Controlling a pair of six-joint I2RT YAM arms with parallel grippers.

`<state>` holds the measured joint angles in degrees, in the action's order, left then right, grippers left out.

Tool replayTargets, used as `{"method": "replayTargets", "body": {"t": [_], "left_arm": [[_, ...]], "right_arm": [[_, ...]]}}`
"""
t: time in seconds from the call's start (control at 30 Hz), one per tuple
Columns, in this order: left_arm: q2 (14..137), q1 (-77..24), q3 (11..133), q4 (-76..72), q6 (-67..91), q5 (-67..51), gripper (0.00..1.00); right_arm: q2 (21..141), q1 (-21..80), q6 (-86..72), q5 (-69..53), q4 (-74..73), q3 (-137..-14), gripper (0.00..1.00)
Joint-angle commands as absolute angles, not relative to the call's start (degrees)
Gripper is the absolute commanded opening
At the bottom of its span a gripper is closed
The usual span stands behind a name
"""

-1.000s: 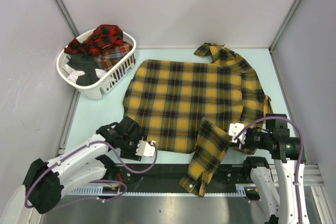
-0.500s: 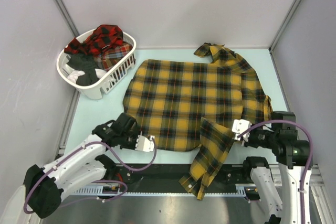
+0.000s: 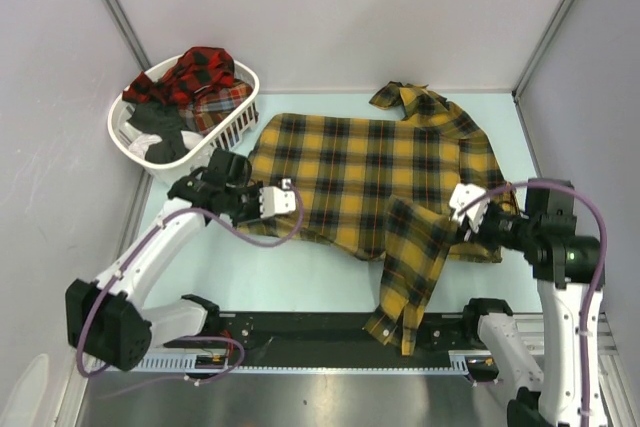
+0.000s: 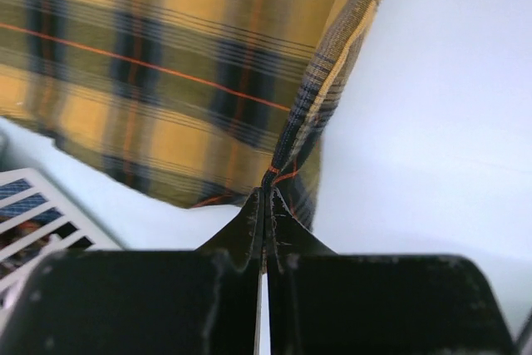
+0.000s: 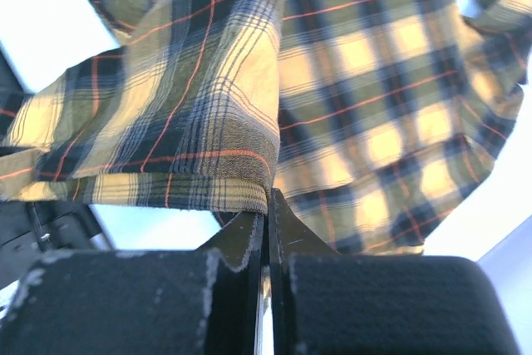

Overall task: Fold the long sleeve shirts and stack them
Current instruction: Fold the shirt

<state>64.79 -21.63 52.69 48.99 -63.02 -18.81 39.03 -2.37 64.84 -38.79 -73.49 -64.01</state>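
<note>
Pinching on the left: the left gripper (image 3: 284, 195) is clamped on the left hem edge of the mustard-yellow shirt (image 3: 370, 162), with its fingers pressed together on a thin fold of cloth.
Right gripper (image 3: 463, 205): closed on the shoulder of the same shirt at its right side (in the wrist view the tips meet on the cloth and plaid drapes away to both sides).
Mustard-yellow shirt: spread across the middle of the table (image 3: 200, 242), with the near edge bunched between the two grippers.
Collar (image 3: 405, 97): toward the far right of the table.
Sleeve (image 3: 405, 292): trails from the right half toward the near edge, and its cuff lies over the black rail (image 3: 300, 332).
Basket (image 3: 190, 169): white, at the far left, just beside the shirt's left edge.
Red-and-black plaid shirts (image 3: 200, 72): heaped in the basket among darker cloth.
</note>
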Motion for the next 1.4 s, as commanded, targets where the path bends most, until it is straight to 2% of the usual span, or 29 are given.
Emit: {"method": "replayTargets", "body": {"t": [0.0,0.17,0.3,0.73,1.37], "left_arm": [[70.30,-19.25,59.93,46.77,-63.11,-21.36,0.00],[78.56,-18.46,65.82,43.16,-61.79,-20.13,0.00],[85.06,-17.40,70.39,41.75,-60.56,-20.04,0.00],[98.69,-15.12,81.55,39.99,-59.06,-18.55,0.00],[108.89,-14.59,87.18,34.63,-57.13,-13.89,0.00]], "right_arm": [[46.74,-5.44,63.98,-40.68,-64.00,-68.46,0.00],[56.23,-12.04,67.49,-46.14,-59.95,-72.50,0.00],[64.84,-12.48,69.60,-47.55,-58.72,-76.28,0.00],[81.10,-11.60,68.02,-48.78,-48.96,-84.19,0.00],[92.90,-9.14,67.59,-47.02,-38.59,-89.03,0.00]]}}
